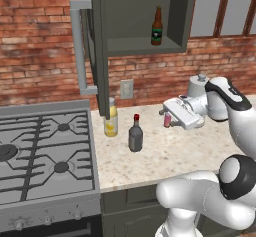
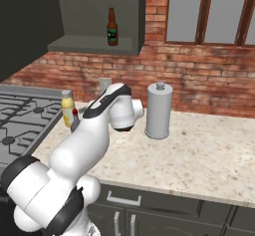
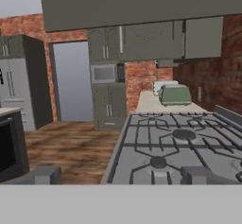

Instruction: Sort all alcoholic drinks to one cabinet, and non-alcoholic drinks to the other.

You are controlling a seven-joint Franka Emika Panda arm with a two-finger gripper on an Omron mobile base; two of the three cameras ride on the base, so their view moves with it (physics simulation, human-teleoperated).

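Currently we log the gripper (image 1: pixel 167 118) w/ jaws spread wide, nothing between them, hovering above the counter (image 1: pixel 165 156). Pink bottle (image 1: pixel 167 120) stands upright just at the fingers, probably next pick. Grey bottle (image 1: pixel 135 134) and yellow bottle (image 1: pixel 111 117) stand to its left, nearer the stove (image 1: pixel 45 151); all long axes vertical. Beer bottle (image 1: pixel 157 27) already sits on the shelf of the open cabinet (image 1: pixel 145 43). Right base view adds a canister (image 2: pixel 159 110) beside the arm; the arm hides the pink bottle there. Hand view looks out across stove (image 3: pixel 179 147), not at any bottle.
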